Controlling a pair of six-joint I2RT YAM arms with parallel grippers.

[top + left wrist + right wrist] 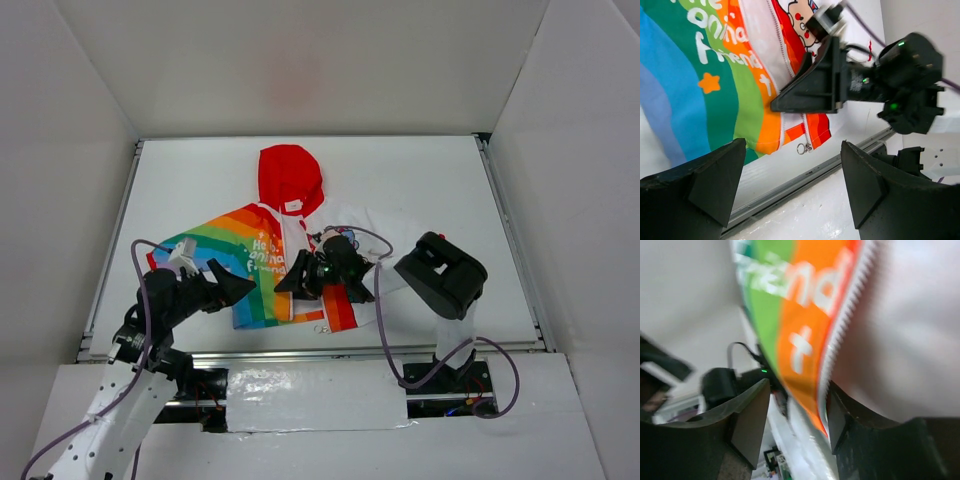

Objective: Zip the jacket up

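A: Jacket, where?
B: The jacket (pixel 240 240) lies flat in the middle of the table (pixel 450 180). Red hood (pixel 290 175) toward the far side, hem toward the arm bases. Rainbow half with white lettering on the left. White cartoon-print half on the right, partly hidden by the right arm.
A: Right gripper?
B: The right gripper (pixel 799 390) is low over the jacket front, near the hem, at the zip (pixel 780 45). In its wrist view the fingers stand roughly halfway apart. The orange edge and the white zip teeth run between them. A gap shows beside the cloth on one side, so it isn't clamped. The view is blurry, so I can't tell whether the cloth touches the other finger.
A: Left gripper?
B: The left gripper (pixel 794 150) hovers by the near-left part of the rainbow half. Fingers spread wide, nothing between them.
A: Anything else?
B: A small metal ring (pixel 802 148) at the zip's bottom end, lying on the table just past the hem. In the left wrist view the right gripper's black finger crosses the zip line above that ring.
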